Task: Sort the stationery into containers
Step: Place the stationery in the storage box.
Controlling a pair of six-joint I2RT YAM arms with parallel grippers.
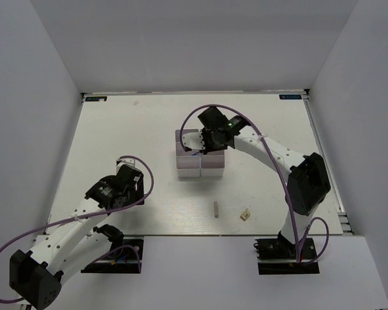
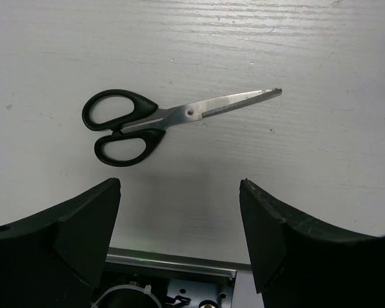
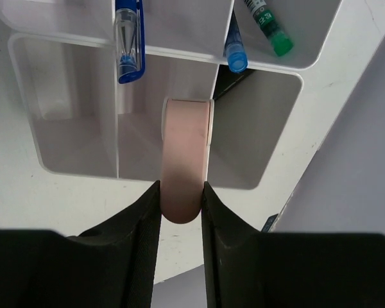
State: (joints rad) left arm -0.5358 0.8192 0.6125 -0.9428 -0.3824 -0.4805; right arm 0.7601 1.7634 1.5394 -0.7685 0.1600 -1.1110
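Pink eraser [image 3: 186,141] over the white tray [image 3: 70,128].
We see the right gripper [image 3: 181,189] squeezing it; the left gripper [image 2: 179,186] stands wide open near the black-handled scissors [image 2: 190,113], holding nothing.

This is a robotics lab test cell. A white desk [image 1: 149,123] is boxed in on three sides by plain white panels [image 1: 200,39]. The left arm [image 1: 71,232] and the right arm [image 1: 271,152], white with black joints, stand bolted on black base plates [image 1: 268,266] at the desk's near edge.
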